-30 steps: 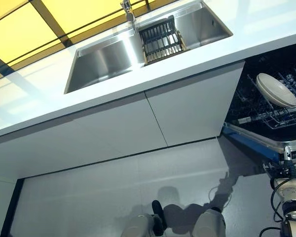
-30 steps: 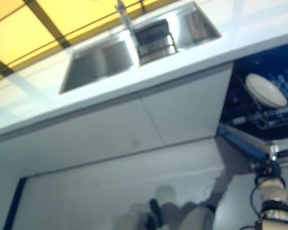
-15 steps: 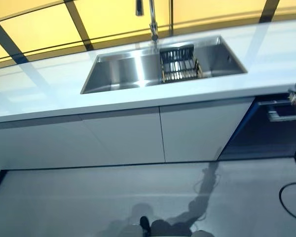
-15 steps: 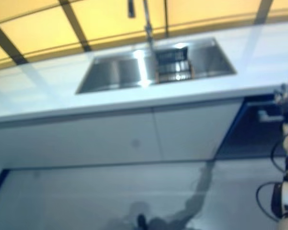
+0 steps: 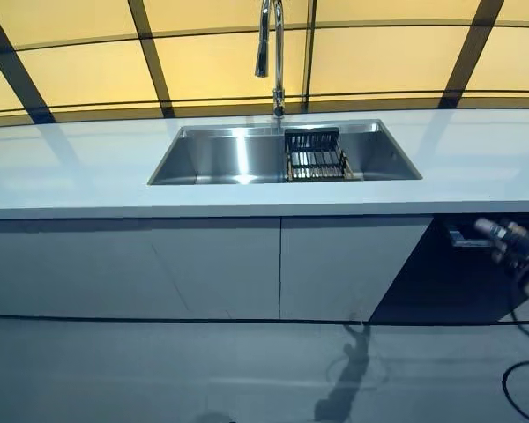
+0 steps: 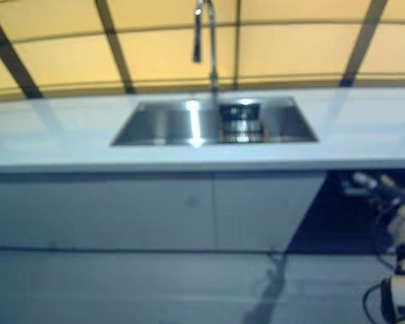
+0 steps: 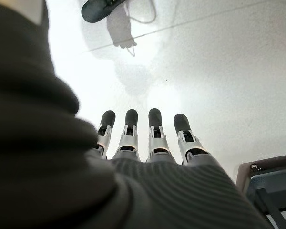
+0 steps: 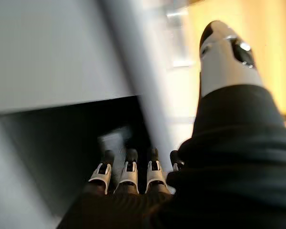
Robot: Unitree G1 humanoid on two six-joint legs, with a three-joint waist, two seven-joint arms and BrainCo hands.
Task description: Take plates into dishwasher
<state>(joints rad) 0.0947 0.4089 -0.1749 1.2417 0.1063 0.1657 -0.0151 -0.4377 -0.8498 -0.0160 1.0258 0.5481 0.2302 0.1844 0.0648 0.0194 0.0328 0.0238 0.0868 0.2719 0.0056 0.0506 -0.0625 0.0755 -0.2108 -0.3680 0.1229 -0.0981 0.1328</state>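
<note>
No plate shows in any view now. The dishwasher's dark closed door lies under the counter at the far right, its inside hidden. My right hand hovers in front of that door, fingers straight and holding nothing. My left hand shows only in its wrist view, fingers straight over the pale floor, empty.
A steel sink is set into the white counter, with a dark dish rack inside it and a tall faucet behind. White cabinet doors run below. A dark metal corner sits near my left hand.
The camera has swung up and levelled, so the whole scene shifted. The dishwasher rack with its white plate has left the view. My right hand has risen to the door handle's height.
</note>
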